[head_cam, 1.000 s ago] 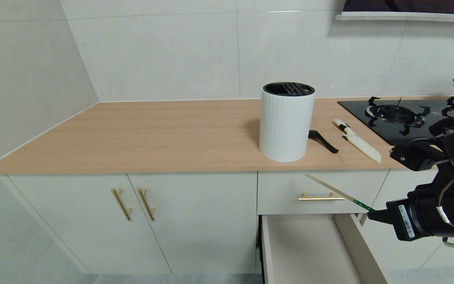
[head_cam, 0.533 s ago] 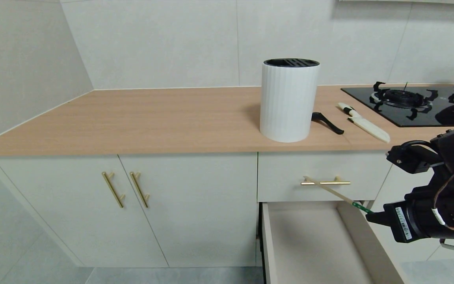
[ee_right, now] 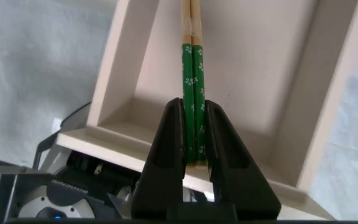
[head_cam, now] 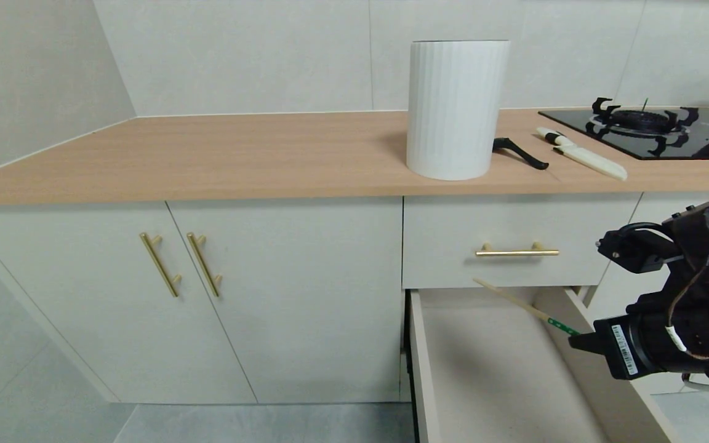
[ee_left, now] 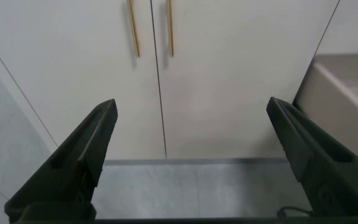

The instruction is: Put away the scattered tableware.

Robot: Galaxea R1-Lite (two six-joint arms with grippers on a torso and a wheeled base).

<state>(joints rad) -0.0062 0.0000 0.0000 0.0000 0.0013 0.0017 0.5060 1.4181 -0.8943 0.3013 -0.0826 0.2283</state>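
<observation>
Wooden chopsticks [ee_right: 191, 74] with green ends sat clamped in the right gripper [ee_right: 191, 107], angled over the open drawer [head_cam: 419, 357] — best lowered flat, close to its floor, before letting go. The left gripper [ee_left: 191, 109] hung spread apart.

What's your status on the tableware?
Right end effector shut on chopsticks, above open drawer. Left end effector open, facing cabinet doors. Knife on counter, not yet stowed. Nothing between chopsticks and drawer.
</observation>
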